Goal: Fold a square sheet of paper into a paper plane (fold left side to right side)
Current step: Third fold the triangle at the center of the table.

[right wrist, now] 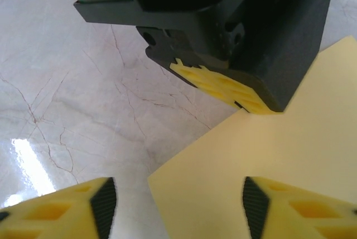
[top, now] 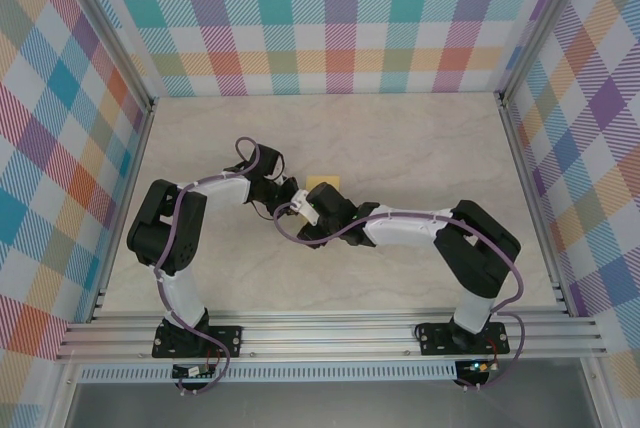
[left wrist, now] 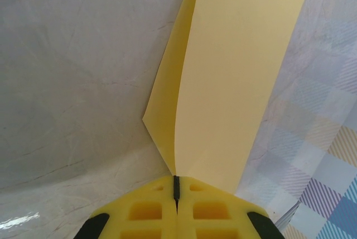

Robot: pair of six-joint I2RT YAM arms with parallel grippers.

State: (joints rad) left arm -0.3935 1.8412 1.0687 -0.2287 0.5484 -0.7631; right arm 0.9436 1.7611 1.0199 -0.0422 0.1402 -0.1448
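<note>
The square sheet of paper (left wrist: 234, 82) is being pinched by the closed left gripper (left wrist: 176, 182), its corner lying between the parted, empty right gripper (right wrist: 175, 208), probably best gripped squarely.

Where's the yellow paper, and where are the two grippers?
square sheet of paper (left wrist: 234, 82): left wrist view, middle of the sheet.
left gripper (left wrist: 176, 185): left wrist view, where its shut jaws meet.
right gripper (right wrist: 178, 204): right wrist view, gap between its jaws.

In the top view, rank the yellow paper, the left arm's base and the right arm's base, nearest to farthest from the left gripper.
1. the yellow paper, pinched in the left gripper, mid-table.
2. the left arm's base, near edge, left.
3. the right arm's base, near edge, right.
</note>
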